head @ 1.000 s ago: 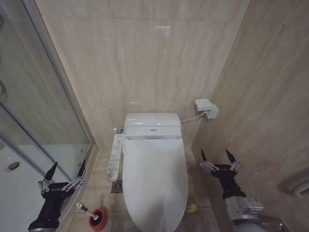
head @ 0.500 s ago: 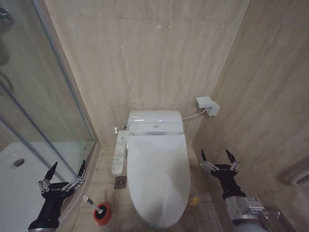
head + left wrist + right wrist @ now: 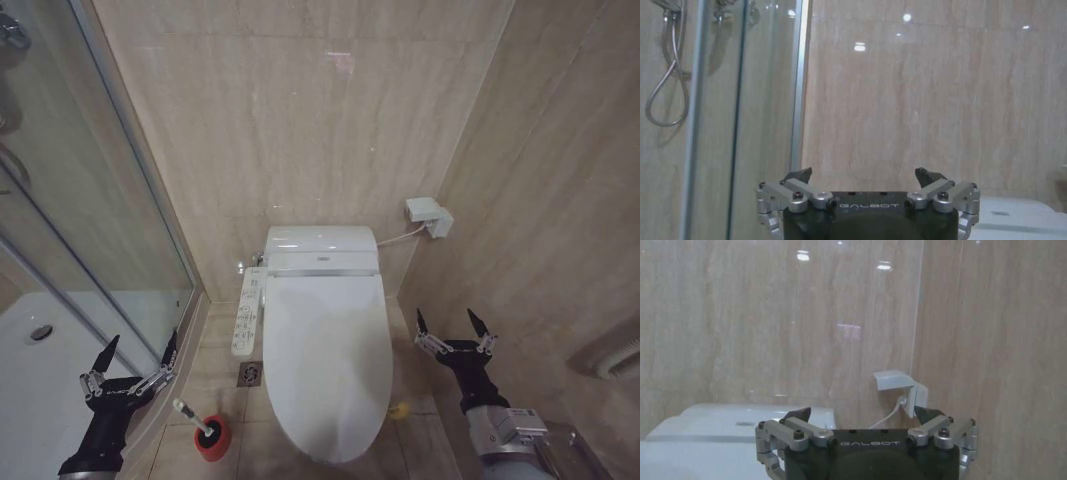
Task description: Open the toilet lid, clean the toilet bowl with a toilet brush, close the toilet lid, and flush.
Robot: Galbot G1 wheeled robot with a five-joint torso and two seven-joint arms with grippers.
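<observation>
The toilet lid (image 3: 325, 355) is lying shut over the toilet bowl (image 3: 300, 440), which is standing against the back wall of the tiled floor (image 3: 215, 345), between the glass shower screen (image 3: 90, 230) and the right-hand wall. The toilet brush (image 3: 190, 414) is being held upright-tilted in its red holder cup (image 3: 211, 440), which is sitting on the floor just beside the bowl's left front edge, near the shower tray (image 3: 40, 370). The left claw (image 3: 136, 353) is being held in the air over the tray's edge, its fingers spread wide and holding nothing (the same spread is seen in its wrist view (image 3: 864, 176)). The right claw (image 3: 450, 322) is being held in the air to the right of the bowl, also wide open and empty (image 3: 865, 415). A white wall socket (image 3: 427, 218) is mounted on the right wall.
</observation>
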